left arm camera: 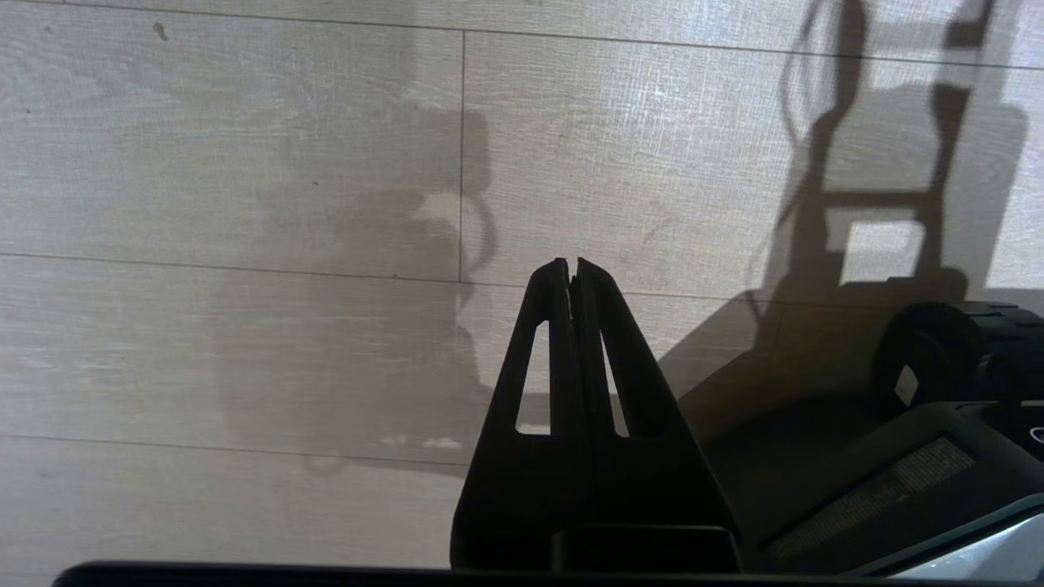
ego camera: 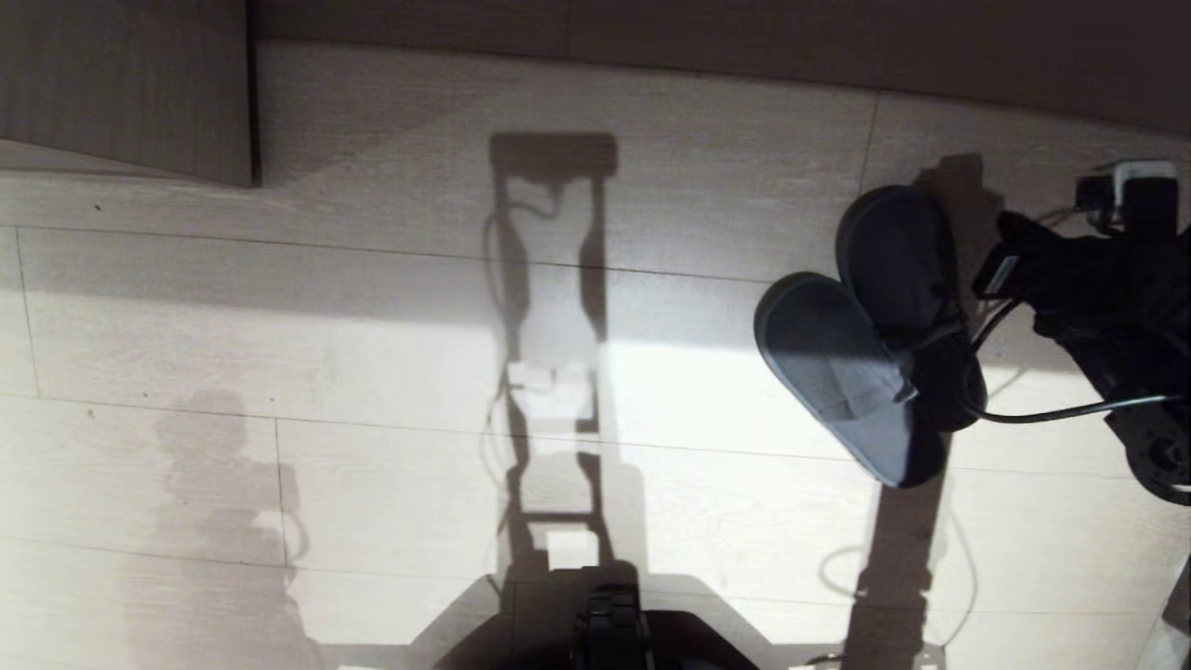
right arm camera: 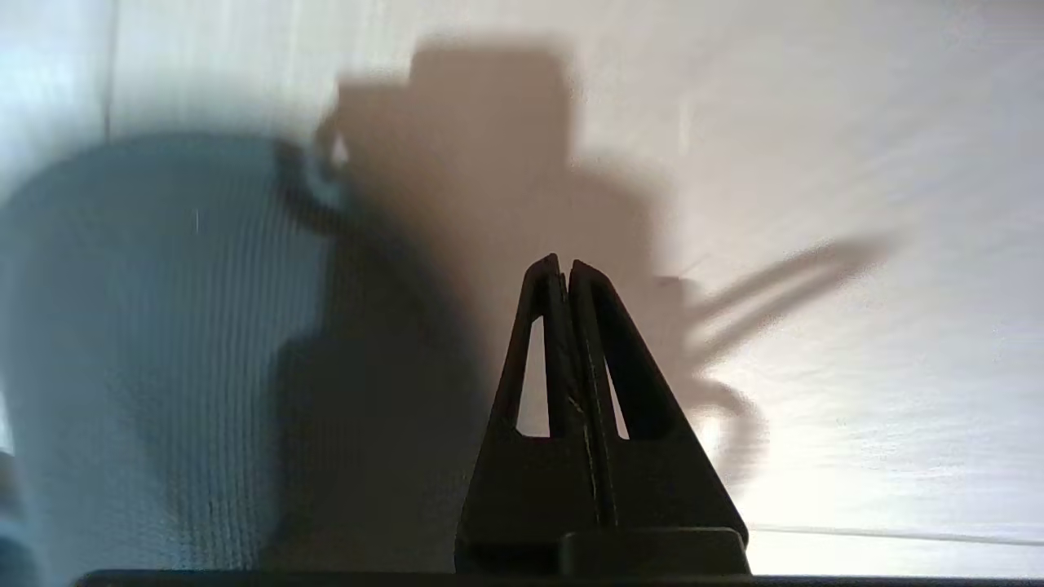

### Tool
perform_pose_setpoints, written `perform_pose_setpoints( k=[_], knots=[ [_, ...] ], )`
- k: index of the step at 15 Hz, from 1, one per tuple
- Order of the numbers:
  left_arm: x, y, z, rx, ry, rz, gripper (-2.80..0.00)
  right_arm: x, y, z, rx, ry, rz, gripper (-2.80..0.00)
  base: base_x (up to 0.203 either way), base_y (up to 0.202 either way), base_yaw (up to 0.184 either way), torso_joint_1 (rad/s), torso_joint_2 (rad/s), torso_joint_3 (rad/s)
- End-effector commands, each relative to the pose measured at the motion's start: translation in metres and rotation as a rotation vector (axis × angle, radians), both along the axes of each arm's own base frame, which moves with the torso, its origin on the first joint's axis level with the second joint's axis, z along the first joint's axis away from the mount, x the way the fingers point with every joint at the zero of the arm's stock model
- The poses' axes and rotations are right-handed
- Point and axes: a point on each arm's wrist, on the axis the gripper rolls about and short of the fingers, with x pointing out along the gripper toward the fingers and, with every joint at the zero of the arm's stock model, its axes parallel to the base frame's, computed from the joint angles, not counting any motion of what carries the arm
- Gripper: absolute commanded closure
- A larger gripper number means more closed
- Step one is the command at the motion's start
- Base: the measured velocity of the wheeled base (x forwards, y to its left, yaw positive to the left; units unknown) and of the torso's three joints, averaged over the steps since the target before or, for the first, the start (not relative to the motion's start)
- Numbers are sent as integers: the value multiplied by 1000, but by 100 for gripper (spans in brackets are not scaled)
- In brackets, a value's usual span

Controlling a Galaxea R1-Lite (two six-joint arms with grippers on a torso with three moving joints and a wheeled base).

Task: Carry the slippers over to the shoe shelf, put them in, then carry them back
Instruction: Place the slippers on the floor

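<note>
Navy-black slippers [ego camera: 865, 344] overlap, soles down, lying on the floor near the pinched-shut right gripper [right arm camera: 563, 265]; left gripper [left arm camera: 571, 265] closed, empty.

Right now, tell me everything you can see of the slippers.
The slippers are a pair of dark navy slides, overlapping in a V, soles away from the head camera. They look like matte foam or rubber, with rounded ends and finely ribbed footbeds. They lie on the pale plank floor, at the right of the head view, against the end of the right arm. The right gripper is shut; it is not holding them.
</note>
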Motion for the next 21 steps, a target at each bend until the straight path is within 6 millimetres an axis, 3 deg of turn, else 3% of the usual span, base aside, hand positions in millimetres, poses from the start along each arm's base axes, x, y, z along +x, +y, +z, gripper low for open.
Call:
perform_pose_setpoints(
  k=[1, 4, 5, 10, 12, 17, 21],
  knots=[
    [0, 0, 0, 0, 0, 3, 0, -34, 3, 28, -15, -97, -9, 0, 0, 0, 0, 0, 0, 0],
    [0, 0, 0, 0, 0, 2, 0, -57, 5, 41, -24, -141, -11, 0, 0, 0, 0, 0, 0, 0],
    [0, 0, 0, 0, 0, 1, 0, -66, 8, 36, -25, -110, -3, 0, 0, 0, 0, 0, 0, 0],
    [0, 0, 0, 1, -1, 1, 0, -123, 19, -24, -37, 203, 157, 0, 0, 0, 0, 0, 0, 0],
    [0, 0, 0, 1, -1, 2, 0, -137, 22, -56, -24, 361, 227, 0, 0, 0, 0, 0, 0, 0],
    [0, 0, 0, 1, -1, 3, 0, -116, 31, -112, 21, 637, 304, 0, 0, 0, 0, 0, 0, 0],
    [0, 0, 0, 1, -1, 3, 0, -75, 48, -137, 49, 556, 349, 0, 0, 0, 0, 0, 0, 0]
  ],
)
